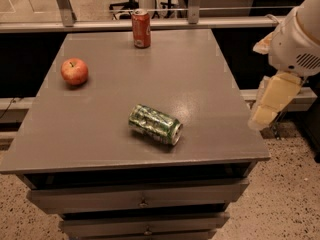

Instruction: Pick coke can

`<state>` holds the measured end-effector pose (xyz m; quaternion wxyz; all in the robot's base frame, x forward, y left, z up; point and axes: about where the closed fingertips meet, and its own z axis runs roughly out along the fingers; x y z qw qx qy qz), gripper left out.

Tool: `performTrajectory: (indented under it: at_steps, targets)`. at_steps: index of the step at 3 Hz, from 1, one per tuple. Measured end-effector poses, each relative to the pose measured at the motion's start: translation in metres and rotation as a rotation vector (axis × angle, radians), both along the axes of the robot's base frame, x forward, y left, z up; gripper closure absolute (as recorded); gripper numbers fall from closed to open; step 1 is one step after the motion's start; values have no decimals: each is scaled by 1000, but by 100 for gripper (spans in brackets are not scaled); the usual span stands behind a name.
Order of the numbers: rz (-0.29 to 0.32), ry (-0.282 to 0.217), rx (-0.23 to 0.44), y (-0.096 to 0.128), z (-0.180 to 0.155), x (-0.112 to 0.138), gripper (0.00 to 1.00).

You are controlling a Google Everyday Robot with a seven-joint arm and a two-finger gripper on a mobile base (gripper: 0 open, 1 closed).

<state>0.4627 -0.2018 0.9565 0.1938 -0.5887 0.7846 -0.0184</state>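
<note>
Coke can (141,29) 1, upright at far edge | apple (74,71) 1 | green can (155,124) 1, lying | pincer (263,115) beside table (210,84), state unclear

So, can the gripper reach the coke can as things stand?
Probably yes. The gripper hangs right of the table, and the coke can stands upright at its far edge. The green can and apple lie away from that path.
</note>
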Motion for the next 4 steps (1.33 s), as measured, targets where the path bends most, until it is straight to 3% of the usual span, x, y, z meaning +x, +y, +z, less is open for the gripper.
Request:
performTrajectory:
  at_steps: [2, 3, 4]
  targets:
    - [-38, -68, 106, 30, -35, 82, 0]
    - [-48, -88, 135, 39, -45, 106, 0]
    - [-48, -88, 135, 39, -45, 106, 0]
